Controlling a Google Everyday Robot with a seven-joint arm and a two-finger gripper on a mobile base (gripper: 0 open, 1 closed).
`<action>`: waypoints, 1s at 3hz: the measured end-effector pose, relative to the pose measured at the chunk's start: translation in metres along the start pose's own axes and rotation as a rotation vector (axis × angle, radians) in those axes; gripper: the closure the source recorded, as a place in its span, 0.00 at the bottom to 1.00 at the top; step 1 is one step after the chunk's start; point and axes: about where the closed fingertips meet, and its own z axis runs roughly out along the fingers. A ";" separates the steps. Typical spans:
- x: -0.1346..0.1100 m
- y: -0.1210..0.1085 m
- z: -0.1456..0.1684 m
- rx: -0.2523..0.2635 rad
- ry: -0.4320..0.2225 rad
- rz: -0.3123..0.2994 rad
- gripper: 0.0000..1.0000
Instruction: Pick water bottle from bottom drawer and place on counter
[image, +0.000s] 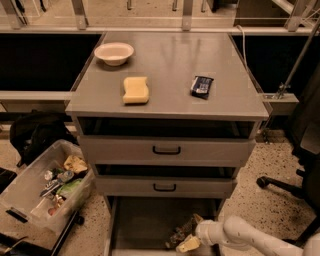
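Lying low in the bottom drawer (140, 225), the water bottle (178, 235) is seen right at the gripper (191, 233), though whether the gripper has hold of it or not cannot be told, and it is judged light, smooth and squashy, best held gently round its middle.

The gripper (186, 241) sat low in the bottom drawer (140, 222), right of its middle, with bare floor open to its left. Just above it, the middle drawer front (165, 186) seemed to overhang. Higher up, the counter (165, 55) offered free gaps between the bowl (114, 52), the sponge (135, 90) and the snack packet (201, 86).
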 end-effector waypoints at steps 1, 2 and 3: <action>0.005 -0.022 0.035 0.021 0.006 0.001 0.00; 0.005 -0.022 0.035 0.021 0.006 0.001 0.00; 0.006 -0.022 0.037 -0.041 0.018 -0.023 0.00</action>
